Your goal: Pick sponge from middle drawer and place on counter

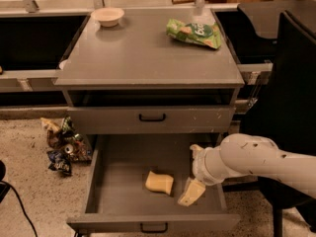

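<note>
The pale yellow sponge (159,182) lies flat on the floor of the open middle drawer (123,164), near its front middle. My gripper (193,171) is on the white arm that reaches in from the right. It hangs inside the drawer just right of the sponge, a small gap apart. It is open and empty, with one cream pad (191,192) low by the sponge and the other pad (196,149) higher up. The grey counter (148,56) tops the cabinet above.
A green snack bag (194,32) lies at the counter's back right and a small pale bowl (107,16) at its back left. The upper drawer (152,117) is shut. Litter (61,144) lies on the floor at left. A black chair (296,83) stands at right.
</note>
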